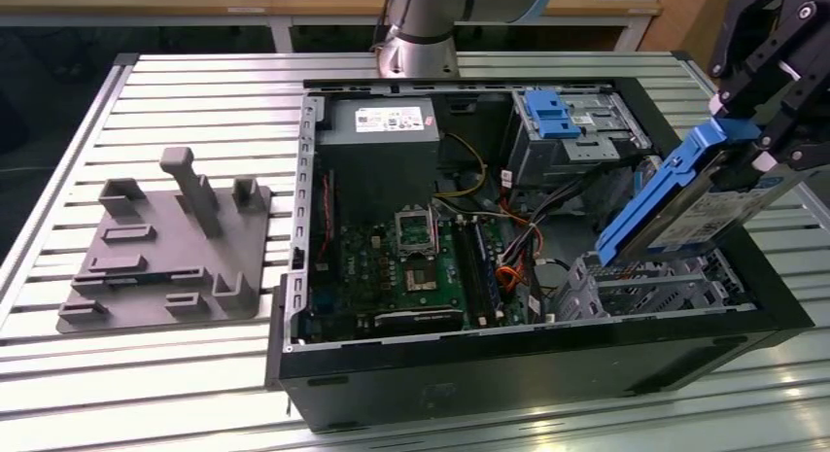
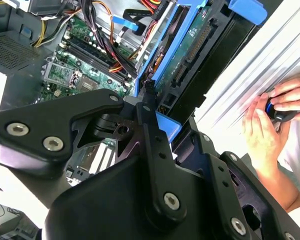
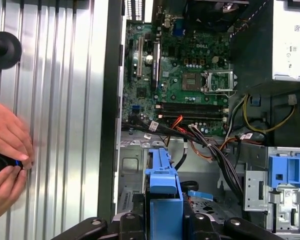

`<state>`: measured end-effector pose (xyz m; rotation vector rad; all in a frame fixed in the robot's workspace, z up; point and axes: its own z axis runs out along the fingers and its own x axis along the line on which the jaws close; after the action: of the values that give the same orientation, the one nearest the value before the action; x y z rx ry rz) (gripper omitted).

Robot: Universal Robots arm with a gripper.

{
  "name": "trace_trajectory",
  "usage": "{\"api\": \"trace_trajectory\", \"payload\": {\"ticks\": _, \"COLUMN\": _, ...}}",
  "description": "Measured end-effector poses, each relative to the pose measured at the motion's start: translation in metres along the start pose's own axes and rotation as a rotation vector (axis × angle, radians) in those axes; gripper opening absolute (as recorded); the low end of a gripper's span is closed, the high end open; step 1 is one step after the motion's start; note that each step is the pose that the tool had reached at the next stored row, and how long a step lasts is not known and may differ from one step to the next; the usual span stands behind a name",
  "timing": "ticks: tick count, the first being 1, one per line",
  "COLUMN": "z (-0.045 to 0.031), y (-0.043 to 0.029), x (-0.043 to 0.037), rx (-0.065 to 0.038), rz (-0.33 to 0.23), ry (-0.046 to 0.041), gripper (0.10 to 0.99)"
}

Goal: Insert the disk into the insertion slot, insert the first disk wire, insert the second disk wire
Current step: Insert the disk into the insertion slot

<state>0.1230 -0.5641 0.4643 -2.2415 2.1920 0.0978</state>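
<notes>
Holds the disk (image 1: 701,211) in the gripper (image 1: 752,133) at the exterior view's right, jaws closed on the upper end of its blue carrier — tilted steeply, lower end right at the top of the insertion slot (image 1: 648,289) inside the open computer case (image 1: 519,374), not yet seated. Shares the first wrist view with a person's two hands holding a small black device over the ribbed table (image 3: 65,100) beside the case.

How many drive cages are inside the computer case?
2: the insertion slot below the tilted disk, at the exterior view's right, and a taller cage with a blue latch farther back. Others may be hidden.
</notes>
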Motion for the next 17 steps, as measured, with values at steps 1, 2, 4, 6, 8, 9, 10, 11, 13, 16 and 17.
{"api": "trace_trajectory", "payload": {"ticks": 1, "z": 0.0007, "y": -0.0001, "x": 0.0000, "rx": 0.000, "rz": 0.000, "ry": 0.0000, "gripper": 0.365}}
{"api": "trace_trajectory", "payload": {"ticks": 2, "z": 0.0013, "y": -0.0003, "x": 0.0001, "rx": 0.000, "rz": 0.000, "ry": 0.0000, "gripper": 0.365}}
{"api": "trace_trajectory", "payload": {"ticks": 4, "z": 0.0025, "y": -0.0009, "x": 0.0002, "rx": 0.000, "rz": 0.000, "ry": -0.0001, "gripper": 0.365}}
{"api": "trace_trajectory", "payload": {"ticks": 6, "z": 0.0035, "y": -0.0013, "x": 0.0002, "rx": 0.000, "rz": 0.000, "ry": -0.0001, "gripper": 0.365}}
{"api": "trace_trajectory", "payload": {"ticks": 8, "z": 0.0047, "y": -0.0013, "x": 0.0003, "rx": 0.000, "rz": 0.000, "ry": -0.0001, "gripper": 0.365}}
{"api": "trace_trajectory", "payload": {"ticks": 9, "z": 0.0052, "y": -0.0015, "x": 0.0003, "rx": 0.000, "rz": 0.000, "ry": -0.0002, "gripper": 0.365}}
{"api": "trace_trajectory", "payload": {"ticks": 10, "z": 0.0058, "y": -0.0015, "x": 0.0003, "rx": 0.000, "rz": 0.000, "ry": -0.0002, "gripper": 0.365}}
{"api": "trace_trajectory", "payload": {"ticks": 11, "z": 0.0064, "y": -0.0015, "x": 0.0004, "rx": 0.000, "rz": 0.000, "ry": -0.0002, "gripper": 0.365}}
{"api": "trace_trajectory", "payload": {"ticks": 13, "z": 0.0075, "y": -0.0015, "x": 0.0004, "rx": 0.000, "rz": 0.000, "ry": -0.0001, "gripper": 0.365}}
{"api": "trace_trajectory", "payload": {"ticks": 16, "z": 0.0091, "y": -0.0016, "x": 0.0005, "rx": 0.000, "rz": 0.001, "ry": -0.0002, "gripper": 0.365}}
{"api": "trace_trajectory", "payload": {"ticks": 17, "z": 0.0097, "y": -0.0016, "x": 0.0005, "rx": 0.000, "rz": 0.001, "ry": -0.0003, "gripper": 0.365}}
